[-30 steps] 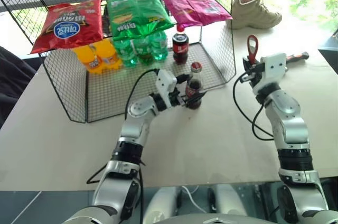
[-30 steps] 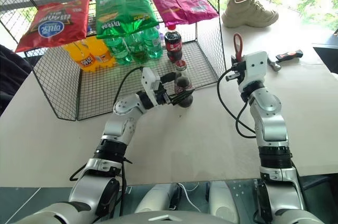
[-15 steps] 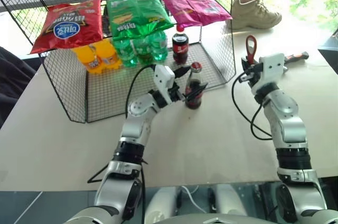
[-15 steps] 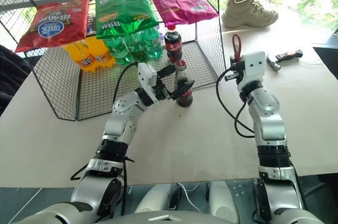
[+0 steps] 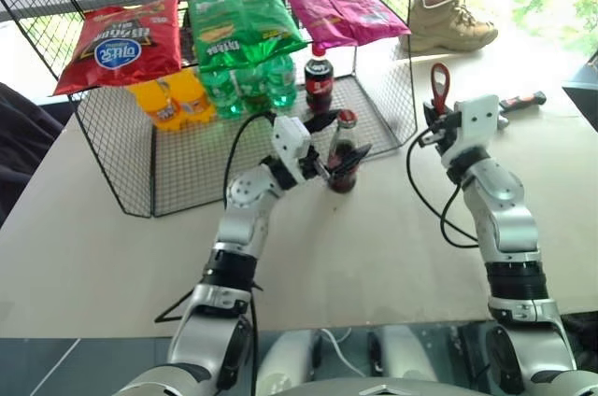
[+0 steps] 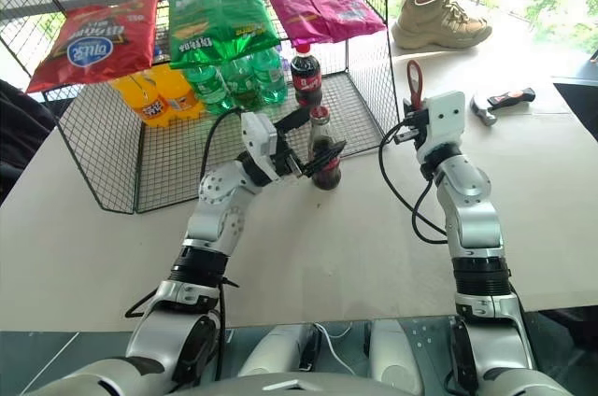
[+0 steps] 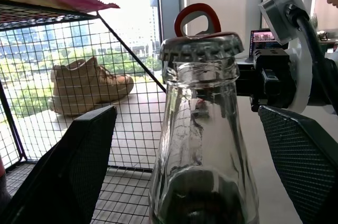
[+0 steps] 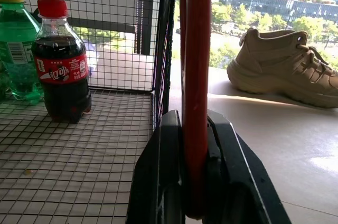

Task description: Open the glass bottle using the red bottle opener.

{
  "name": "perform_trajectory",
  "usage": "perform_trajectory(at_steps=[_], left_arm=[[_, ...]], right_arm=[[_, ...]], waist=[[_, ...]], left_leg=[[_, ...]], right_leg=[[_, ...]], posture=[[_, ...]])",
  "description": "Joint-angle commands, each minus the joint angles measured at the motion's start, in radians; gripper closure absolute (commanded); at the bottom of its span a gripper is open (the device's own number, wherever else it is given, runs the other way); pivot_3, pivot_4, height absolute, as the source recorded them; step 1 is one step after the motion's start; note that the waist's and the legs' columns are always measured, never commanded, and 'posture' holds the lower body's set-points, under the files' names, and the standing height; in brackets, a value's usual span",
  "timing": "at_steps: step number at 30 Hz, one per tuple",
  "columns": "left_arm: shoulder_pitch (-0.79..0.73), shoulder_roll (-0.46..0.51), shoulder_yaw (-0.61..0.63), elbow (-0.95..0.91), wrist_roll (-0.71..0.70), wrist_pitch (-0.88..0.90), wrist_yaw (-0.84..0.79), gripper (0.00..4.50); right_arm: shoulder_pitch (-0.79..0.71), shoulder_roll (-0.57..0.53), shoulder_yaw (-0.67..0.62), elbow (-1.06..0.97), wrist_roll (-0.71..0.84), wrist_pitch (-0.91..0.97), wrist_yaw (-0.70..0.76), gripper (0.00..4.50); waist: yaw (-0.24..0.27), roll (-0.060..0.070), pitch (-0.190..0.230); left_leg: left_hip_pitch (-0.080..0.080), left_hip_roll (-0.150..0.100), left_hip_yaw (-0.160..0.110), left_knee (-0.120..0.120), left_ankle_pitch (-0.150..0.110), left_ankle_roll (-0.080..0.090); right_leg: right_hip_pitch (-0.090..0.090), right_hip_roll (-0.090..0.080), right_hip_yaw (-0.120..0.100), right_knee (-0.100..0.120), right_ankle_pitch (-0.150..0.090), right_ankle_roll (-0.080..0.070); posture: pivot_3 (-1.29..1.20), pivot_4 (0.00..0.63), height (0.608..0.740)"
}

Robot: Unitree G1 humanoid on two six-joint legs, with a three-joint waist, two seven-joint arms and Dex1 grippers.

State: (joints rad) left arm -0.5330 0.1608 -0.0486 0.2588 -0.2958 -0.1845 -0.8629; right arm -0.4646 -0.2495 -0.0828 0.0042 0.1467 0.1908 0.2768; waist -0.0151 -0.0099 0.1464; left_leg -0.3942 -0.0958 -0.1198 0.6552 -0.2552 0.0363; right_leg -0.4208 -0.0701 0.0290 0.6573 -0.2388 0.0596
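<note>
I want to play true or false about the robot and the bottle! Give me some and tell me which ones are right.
1. The glass bottle has its metal cap on. True.
2. The right gripper holds the red opener. True.
3. The left gripper squeezes the bottle tight. False: its fingers stand open on either side of the bottle.
4. The shoe sits inside the wire rack. False: it is on the table outside it.
5. The opener is hooked on the cap. False: it is held up, away from the bottle.

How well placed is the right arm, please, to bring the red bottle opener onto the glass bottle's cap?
Probably well placed: the right pincer holds the red bottle opener upright, beside the glass bottle, nothing between them.
</note>
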Motion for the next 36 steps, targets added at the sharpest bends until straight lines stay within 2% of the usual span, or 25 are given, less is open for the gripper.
perform_trajectory(at_steps=[1, 14, 36], left_arm=[[-0.001, -0.009, 0.015, -0.002, -0.009, -0.036, 0.016, 0.06], [0.033, -0.006, -0.02, -0.002, 0.058, -0.096, 0.049, 0.06], [0.031, -0.029, -0.025, -0.012, 0.043, -0.093, 0.077, 0.06]], right_arm=[[-0.026, -0.003, -0.007, -0.022, 0.005, -0.02, 0.002, 4.5], [-0.034, 0.001, -0.001, -0.007, 0.007, -0.024, 0.007, 4.5], [-0.032, 0.006, 0.001, -0.004, 0.007, -0.024, 0.012, 4.5]], waist=[[0.0, 0.0, 0.0], [0.0, 0.0, 0.0], [0.0, 0.0, 0.0]], left_leg=[[0.0, 0.0, 0.0, 0.0, 0.0, 0.0], [0.0, 0.0, 0.0, 0.0, 0.0, 0.0], [0.0, 0.0, 0.0, 0.0, 0.0, 0.0]], right_leg=[[0.0, 0.0, 0.0, 0.0, 0.0, 0.0], [0.0, 0.0, 0.0, 0.0, 0.0, 0.0], [0.0, 0.0, 0.0, 0.0, 0.0, 0.0]], posture=[[0.0, 0.15, 0.74], [0.0, 0.15, 0.74], [0.0, 0.15, 0.74]])
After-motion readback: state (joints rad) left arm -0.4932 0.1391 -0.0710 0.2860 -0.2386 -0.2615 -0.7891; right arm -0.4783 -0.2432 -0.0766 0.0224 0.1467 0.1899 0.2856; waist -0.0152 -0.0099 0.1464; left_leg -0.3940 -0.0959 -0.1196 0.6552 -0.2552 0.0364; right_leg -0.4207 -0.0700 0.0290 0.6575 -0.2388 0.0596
